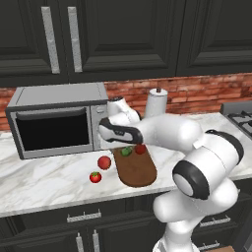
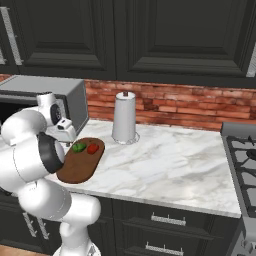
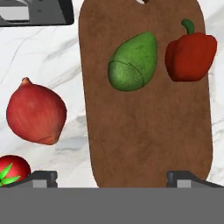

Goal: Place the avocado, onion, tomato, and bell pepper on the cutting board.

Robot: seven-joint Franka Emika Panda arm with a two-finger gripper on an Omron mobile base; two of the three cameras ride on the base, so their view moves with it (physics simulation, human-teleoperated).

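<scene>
Gripper point(image 3: 112, 177) spread wide, holding nothing, poised above the near end of the board point(image 3: 148, 144). Avocado point(image 3: 133, 62) and pepper point(image 3: 190, 51) lying side by side on the board's far half. Onion point(image 3: 36, 112) and tomato point(image 3: 13, 169) off it, on the counter point(image 3: 48, 57).

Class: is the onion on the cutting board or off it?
Off. The onion rests on the marble counter beside the cutting board, near the tomato.
</scene>
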